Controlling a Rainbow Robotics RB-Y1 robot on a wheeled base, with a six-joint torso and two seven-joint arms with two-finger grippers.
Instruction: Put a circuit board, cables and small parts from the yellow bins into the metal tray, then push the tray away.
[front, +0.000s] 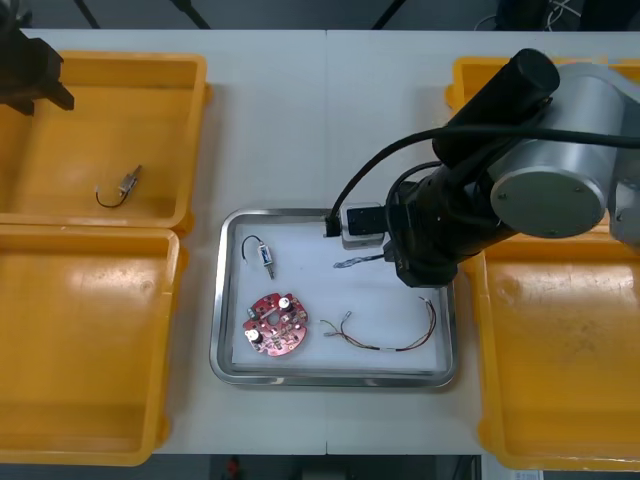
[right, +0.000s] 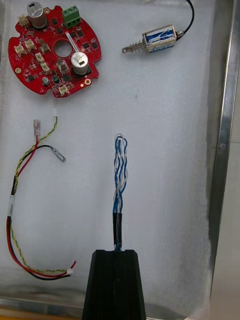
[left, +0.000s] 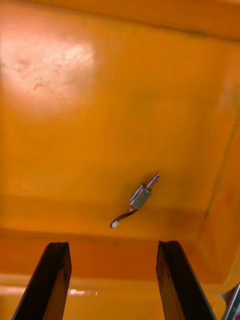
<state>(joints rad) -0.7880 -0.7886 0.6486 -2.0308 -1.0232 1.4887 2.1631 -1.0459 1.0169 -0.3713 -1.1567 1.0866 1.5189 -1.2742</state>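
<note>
The left pincer (left: 114, 246) is hovering wide open and empty over a yellow bin (left: 60, 125), with a small metal part (left: 141, 196) lying just beyond its fingers. In the metal tray (front: 218, 340), a red circuit board (front: 275, 325) is sitting at 7 o'clock, a second metal part (front: 265, 257) at 11 and a red and yellow cable (front: 390, 338) at 5. The right pincer (right: 116, 255), at 1 o'clock, is pinching 1 twisted blue and white cable (right: 120, 170), which is kinked and black-sleeved at the grip. It is probably placing this cable, so the next move is calling for lowering and letting go.
</note>
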